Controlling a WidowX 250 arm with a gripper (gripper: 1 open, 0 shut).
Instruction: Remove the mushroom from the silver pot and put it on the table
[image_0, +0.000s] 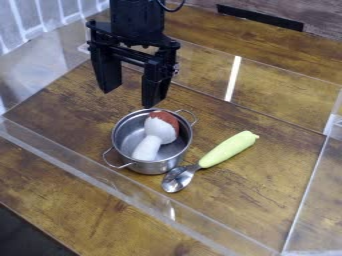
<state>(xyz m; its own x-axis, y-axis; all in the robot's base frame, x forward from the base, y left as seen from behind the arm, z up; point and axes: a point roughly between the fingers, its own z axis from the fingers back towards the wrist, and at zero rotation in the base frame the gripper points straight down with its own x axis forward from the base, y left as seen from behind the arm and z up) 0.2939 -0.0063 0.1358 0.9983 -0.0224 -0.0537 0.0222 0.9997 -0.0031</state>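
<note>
While the mushroom (155, 137) lies inside the silver pot (128, 160), white stem toward me and red-brown cap against the far wall, I see my gripper (132, 90) hanging above the pot's far rim with its jaws spread wide and nothing between them. The pot sits on the table (267, 200). Just right of it lies a small metal spoon (179, 179) with a yellow-green handle, outside the pot.
</note>
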